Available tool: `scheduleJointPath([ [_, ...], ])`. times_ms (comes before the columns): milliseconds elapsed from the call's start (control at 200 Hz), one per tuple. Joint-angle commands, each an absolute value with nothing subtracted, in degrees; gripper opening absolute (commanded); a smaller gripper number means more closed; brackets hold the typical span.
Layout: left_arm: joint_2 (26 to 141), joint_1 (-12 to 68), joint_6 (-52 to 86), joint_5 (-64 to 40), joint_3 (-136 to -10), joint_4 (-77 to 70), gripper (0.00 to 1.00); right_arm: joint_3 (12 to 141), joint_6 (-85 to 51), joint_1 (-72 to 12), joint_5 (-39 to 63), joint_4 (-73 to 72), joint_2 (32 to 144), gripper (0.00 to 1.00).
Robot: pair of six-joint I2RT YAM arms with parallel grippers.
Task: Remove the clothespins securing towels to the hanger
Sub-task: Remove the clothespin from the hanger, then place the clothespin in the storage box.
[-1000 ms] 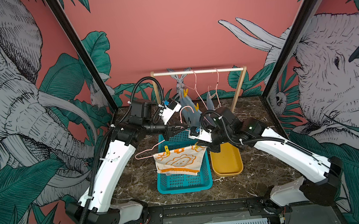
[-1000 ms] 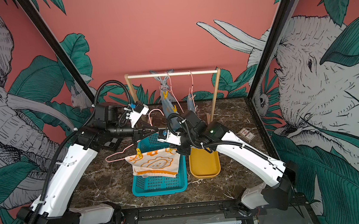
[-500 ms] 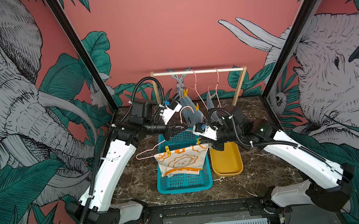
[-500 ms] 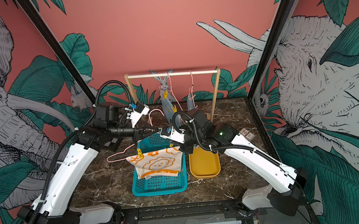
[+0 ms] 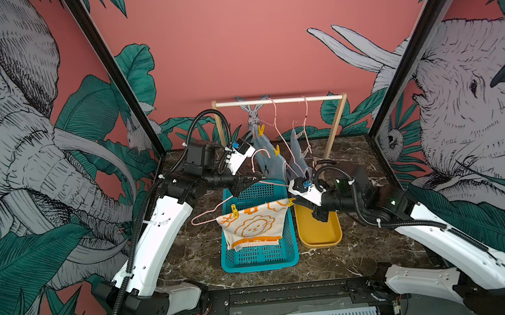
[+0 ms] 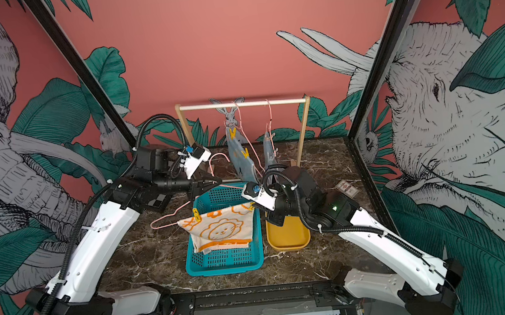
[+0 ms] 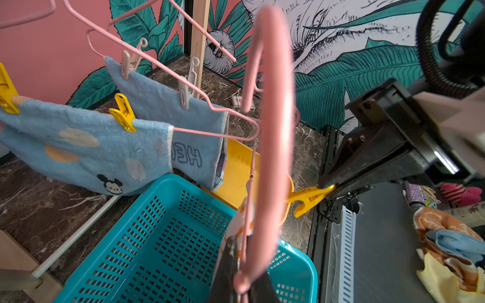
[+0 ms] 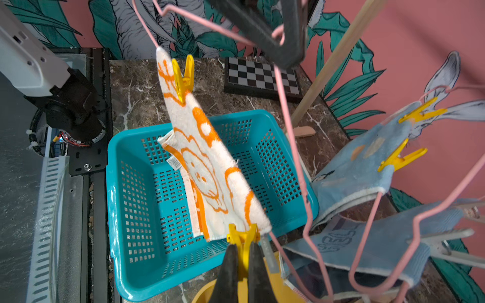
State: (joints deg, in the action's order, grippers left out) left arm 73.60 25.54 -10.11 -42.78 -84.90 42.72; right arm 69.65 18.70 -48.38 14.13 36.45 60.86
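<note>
Clothespin point(image 8: 241, 234) pinched in my right tool point(image 8: 243, 249) and sprung off; my left tool point(image 7: 242, 262) clamps the hanger point(image 7: 273, 105) steady over the basket point(image 8: 136, 183).

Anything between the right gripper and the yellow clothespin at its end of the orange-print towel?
Nothing visible. The right gripper is shut on that yellow clothespin, pinching its handles just clear of the orange-print towel on the pink hanger, which the left gripper holds above the teal basket.
</note>
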Motion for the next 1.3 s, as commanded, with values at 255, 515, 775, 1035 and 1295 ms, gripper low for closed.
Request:
scheduleJointPath([
  [255,72.78,25.31,-10.32,-41.40,-84.22,40.69,0.00,53.85,7.02,-48.69,8.79,30.51,48.88,0.00],
  [515,72.69,25.31,-10.31,-41.60,-84.33,40.69,0.00,41.58,-0.64,-46.62,5.10,22.44,43.66,0.00],
  [775,72.14,25.31,-10.37,-41.79,-84.02,40.74,0.00,32.94,-7.57,-40.16,0.74,14.74,43.50,0.00],
  [1035,72.17,25.31,-10.39,-41.92,-83.94,40.69,0.00,27.61,-13.95,-32.10,-0.45,6.89,49.58,0.00],
  [1295,72.29,25.32,-10.38,-42.01,-83.85,40.63,0.00,27.86,-15.34,-28.85,3.81,-0.51,57.90,0.02],
])
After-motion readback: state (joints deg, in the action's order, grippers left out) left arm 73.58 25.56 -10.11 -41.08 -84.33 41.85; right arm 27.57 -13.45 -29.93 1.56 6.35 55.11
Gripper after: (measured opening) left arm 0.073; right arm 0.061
